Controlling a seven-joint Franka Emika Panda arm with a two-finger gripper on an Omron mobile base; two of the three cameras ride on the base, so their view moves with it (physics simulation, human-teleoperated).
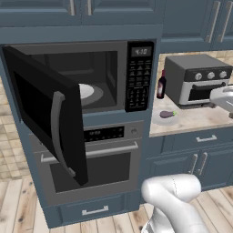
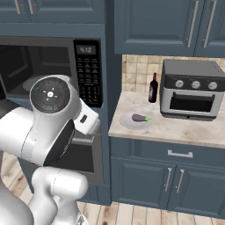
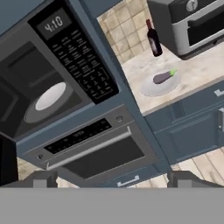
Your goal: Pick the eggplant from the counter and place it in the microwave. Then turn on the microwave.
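Observation:
The eggplant (image 1: 167, 114) (image 2: 140, 117) (image 3: 163, 77), small and dark purple with a green cap, lies on a pale plate (image 1: 158, 120) (image 2: 126, 121) (image 3: 148, 90) at the left end of the counter (image 1: 200, 119) (image 2: 184, 127) (image 3: 201, 65). Left of it is the black microwave (image 1: 139, 77) (image 2: 88, 74) (image 3: 74, 52), its door (image 1: 45, 113) swung wide open, with a white plate on the grey turntable (image 1: 88, 92) (image 3: 50, 96) inside. My gripper (image 3: 113, 179) is open and holds nothing. It hangs well back from both, facing the microwave's keypad.
A grey toaster oven (image 1: 198, 79) (image 2: 193, 90) (image 3: 192, 22) stands at the back of the counter, with a dark red bottle (image 1: 161, 85) (image 2: 153, 88) (image 3: 153, 39) left of it. A steel wall oven (image 1: 91, 159) (image 3: 96, 148) sits under the microwave.

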